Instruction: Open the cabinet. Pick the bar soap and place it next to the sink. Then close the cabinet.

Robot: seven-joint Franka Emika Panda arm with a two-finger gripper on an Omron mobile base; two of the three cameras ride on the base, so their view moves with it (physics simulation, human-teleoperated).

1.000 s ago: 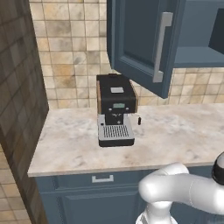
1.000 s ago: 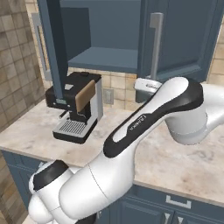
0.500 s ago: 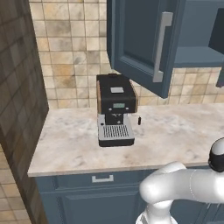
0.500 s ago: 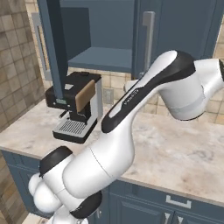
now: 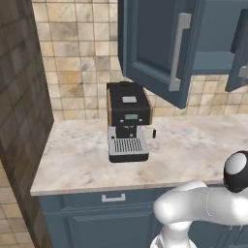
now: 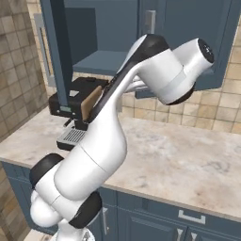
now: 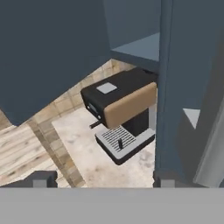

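Left base view: the cabinet [image 5: 160,43] fills the upper right, its left door swung open over the coffee machine [image 5: 127,121] at centre; the soap isn't visible here.

Right base view: the open shelf [image 6: 101,63] sits upper left — bare where it shows.

Hand view: the gripper [image 7: 100,180] at the bottom edge stands wide open, holding nothing, its right finger against the cabinet's right door. The soap would likely be light, stiff and slippery — best pinched across its narrow sides.
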